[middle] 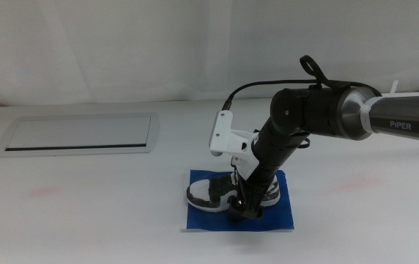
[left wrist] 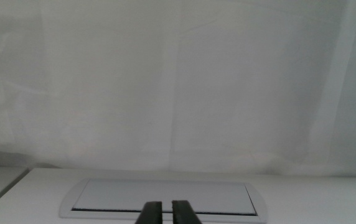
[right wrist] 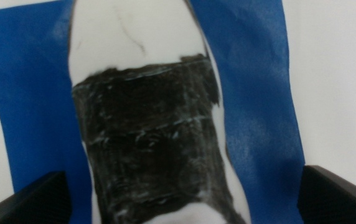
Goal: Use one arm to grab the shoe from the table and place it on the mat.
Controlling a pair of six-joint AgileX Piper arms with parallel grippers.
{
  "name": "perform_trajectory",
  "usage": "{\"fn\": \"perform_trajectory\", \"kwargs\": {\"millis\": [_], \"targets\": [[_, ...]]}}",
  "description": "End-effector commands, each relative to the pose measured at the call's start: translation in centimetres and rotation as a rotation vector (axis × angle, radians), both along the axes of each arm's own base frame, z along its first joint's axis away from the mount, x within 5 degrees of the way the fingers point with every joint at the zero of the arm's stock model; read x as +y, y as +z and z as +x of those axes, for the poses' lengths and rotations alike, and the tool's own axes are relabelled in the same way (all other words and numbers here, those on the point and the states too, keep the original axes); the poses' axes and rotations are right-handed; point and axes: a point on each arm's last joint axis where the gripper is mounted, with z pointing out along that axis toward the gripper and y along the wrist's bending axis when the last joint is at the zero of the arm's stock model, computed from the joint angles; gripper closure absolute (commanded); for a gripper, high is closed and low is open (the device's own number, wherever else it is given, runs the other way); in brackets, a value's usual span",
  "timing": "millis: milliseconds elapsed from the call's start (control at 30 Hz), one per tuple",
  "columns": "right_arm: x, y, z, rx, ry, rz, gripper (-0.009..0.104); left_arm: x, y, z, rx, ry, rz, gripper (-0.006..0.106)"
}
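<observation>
The black-and-white shoe (middle: 213, 192) lies on its sole on the dark blue mat (middle: 283, 218), toe toward the left. The right arm (middle: 327, 114) reaches in from the right and bends down over it. My right gripper (middle: 245, 208) is down at the shoe's middle, near the mat's front edge. In the right wrist view the shoe (right wrist: 147, 143) fills the middle on the mat (right wrist: 252, 93). My two dark fingers (right wrist: 32, 202) stand wide apart on either side, clear of the shoe. The gripper is open. My left gripper (left wrist: 166, 213) is out of the middle view, shut and empty.
A grey metal-framed panel (middle: 78, 134) is set in the white table (middle: 85, 220) at the back left; it also shows in the left wrist view (left wrist: 165, 198). A faint pink smudge (middle: 45, 193) marks the table left of the mat. A white backdrop stands behind.
</observation>
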Motion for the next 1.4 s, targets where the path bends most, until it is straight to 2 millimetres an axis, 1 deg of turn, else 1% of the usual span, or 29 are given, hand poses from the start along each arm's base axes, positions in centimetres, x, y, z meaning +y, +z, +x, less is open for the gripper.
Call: {"fn": "perform_trajectory", "kwargs": {"millis": [0, 133, 167, 267, 367, 467, 567, 633, 700, 767, 867, 900, 1000, 1100, 1133, 1200, 1233, 1300, 1367], "targets": [[0.2, -0.3, 0.0, -0.002, 0.002, 0.003, -0.008, 0.0, -1.1, -0.1, -0.003, 0.003, -0.011, 0.103], [0.2, -0.1, 0.0, -0.009, 0.007, 0.006, -0.008, 0.0, -1.1, -0.1, -0.003, 0.003, -0.011, 0.103], [0.1, 0.6, 0.0, -0.039, 0.039, 0.005, -0.008, 0.0, -1.1, -0.1, -0.003, 0.003, -0.011, 0.103], [0.0, 2.0, -0.1, -0.067, 0.039, 0.022, -0.008, 0.0, -1.1, -0.1, -0.003, 0.003, -0.011, 0.103], [-0.2, 4.1, -0.3, -0.107, 0.038, 0.051, -0.008, 0.0, -1.1, -0.1, -0.003, 0.003, -0.011, 0.103], [-0.4, 6.9, -0.3, -0.174, 0.001, 0.104, -0.008, 0.0, -1.1, -0.1, -0.003, 0.003, -0.011, 0.103], [-1.0, 9.7, -0.1, -0.240, -0.100, 0.185, -0.008, 0.0, -1.1, -0.1, -0.003, 0.003, -0.011, 0.103], [-2.1, 11.7, 0.5, -0.284, -0.194, 0.246, -0.008, 0.0, -1.1, -0.1, -0.003, 0.003, -0.011, 0.103], [-3.8, 13.4, 1.4, -0.311, -0.299, 0.293, -0.008, 0.0, -1.1, -0.1, -0.003, 0.003, -0.011, 0.103], [-6.2, 14.8, 2.3, -0.310, -0.436, 0.335, -0.008, 0.0, -1.1, -0.1, -0.003, 0.003, -0.011, 0.103], [-10.9, 16.5, 3.9, -0.303, -0.656, 0.384, -0.008, 0.0, -1.1, -0.1, -0.003, 0.003, -0.011, 0.103], [-12.8, 17.0, 4.4, -0.300, -0.734, 0.397, -0.008, 0.0, -1.1, -0.1, -0.003, 0.003, -0.011, 0.103], [-18.1, 18.1, 5.0, -0.285, -0.917, 0.404, -0.008, 0.0, -1.1, -0.1, -0.003, 0.003, -0.009, 0.103], [-23.4, 19.1, 4.8, -0.278, -1.055, 0.383, -0.008, 0.0, -1.1, -0.1, -0.003, 0.003, -0.009, 0.103], [-24.8, 19.5, 4.4, -0.276, -1.089, 0.377, -0.008, 0.0, -1.1, -0.1, -0.003, 0.003, -0.009, 0.103], [-27.0, 20.4, 3.6, -0.281, -1.137, 0.368, -0.008, 0.0, -1.1, -0.1, -0.003, 0.003, -0.009, 0.103], [-27.9, 20.8, 3.2, -0.287, -1.161, 0.372, -0.008, 0.0, -1.1, -0.1, -0.003, 0.003, -0.009, 0.103], [-29.1, 21.9, 2.5, -0.308, -1.210, 0.426, -0.008, 0.0, -1.1, -0.1, -0.003, 0.003, -0.009, 0.103], [-29.8, 23.0, 1.6, -0.341, -1.235, 0.480, -0.008, 0.0, -1.1, -0.1, -0.003, 0.003, -0.009, 0.103]]}}
